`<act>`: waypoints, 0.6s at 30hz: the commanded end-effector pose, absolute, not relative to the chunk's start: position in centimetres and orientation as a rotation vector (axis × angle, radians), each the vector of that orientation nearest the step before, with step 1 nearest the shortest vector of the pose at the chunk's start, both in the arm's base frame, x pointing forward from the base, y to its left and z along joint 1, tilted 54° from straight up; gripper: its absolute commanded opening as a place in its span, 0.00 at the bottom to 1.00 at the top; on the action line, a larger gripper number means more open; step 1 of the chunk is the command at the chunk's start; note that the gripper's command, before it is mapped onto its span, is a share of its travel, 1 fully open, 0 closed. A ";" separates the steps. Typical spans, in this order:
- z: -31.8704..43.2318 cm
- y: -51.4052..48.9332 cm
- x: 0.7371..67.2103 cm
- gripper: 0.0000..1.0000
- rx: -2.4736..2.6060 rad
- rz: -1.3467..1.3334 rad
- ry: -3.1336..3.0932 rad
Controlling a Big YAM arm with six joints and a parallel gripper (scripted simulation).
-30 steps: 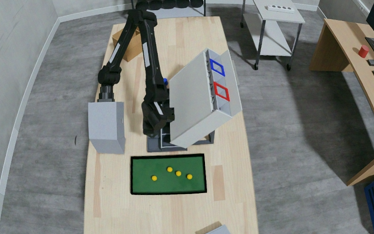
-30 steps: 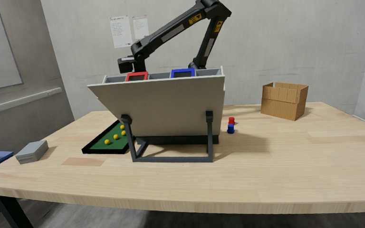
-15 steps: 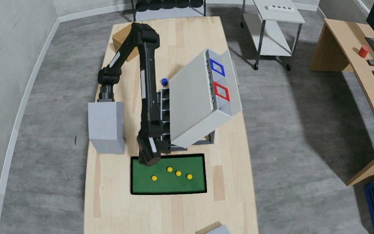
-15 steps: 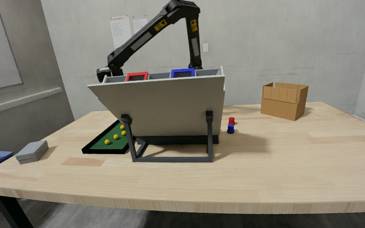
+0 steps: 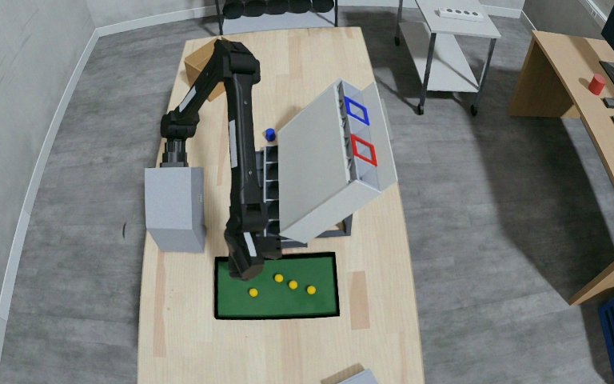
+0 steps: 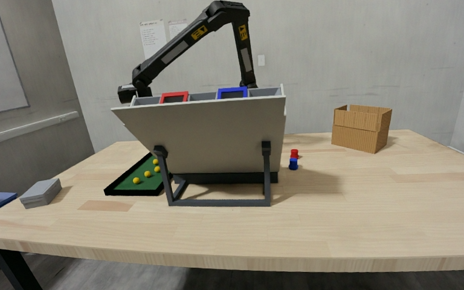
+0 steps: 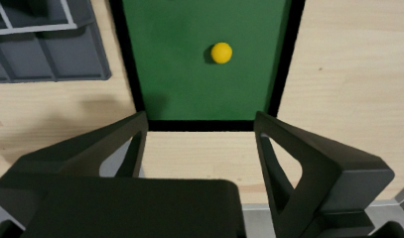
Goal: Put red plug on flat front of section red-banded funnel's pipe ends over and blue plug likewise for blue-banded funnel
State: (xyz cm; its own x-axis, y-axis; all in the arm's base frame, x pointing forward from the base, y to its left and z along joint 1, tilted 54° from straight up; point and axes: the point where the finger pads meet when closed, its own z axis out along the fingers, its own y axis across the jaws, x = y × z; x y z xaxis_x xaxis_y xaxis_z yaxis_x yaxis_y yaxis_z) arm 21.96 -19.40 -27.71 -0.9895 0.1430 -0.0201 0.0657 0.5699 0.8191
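Observation:
My gripper [image 5: 246, 271] is open and empty. It hangs over the left end of the green tray [image 5: 276, 285], and in the wrist view its fingertips frame the tray's black near rim. Several yellow marbles lie in the tray; the nearest [image 5: 253, 292] also shows in the wrist view [image 7: 221, 53]. The tilted grey cover [image 5: 312, 157] carries the blue-banded funnel [image 5: 356, 110] and the red-banded funnel [image 5: 363, 150] at its top. The row of sections [image 5: 271, 182] sits under its low edge. The blue plug [image 6: 293, 164] and the red plug [image 6: 294, 153] stand on the table beside the frame.
A tall grey box [image 5: 174, 206] stands at the arm's base, left of the tray. A cardboard box [image 6: 360, 127] sits at the far end of the table. A small flat grey box [image 6: 40, 193] lies near the table corner beyond the tray.

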 end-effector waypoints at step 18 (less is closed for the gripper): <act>-29.2 -21.9 22.5 0.80 0.178 1.375 2.709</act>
State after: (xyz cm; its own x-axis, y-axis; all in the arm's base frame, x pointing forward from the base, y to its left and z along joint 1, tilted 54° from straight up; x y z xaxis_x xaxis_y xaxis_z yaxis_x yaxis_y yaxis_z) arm 21.76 -19.73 -28.55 -0.9899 0.1412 -0.0108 0.0713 0.5629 0.8234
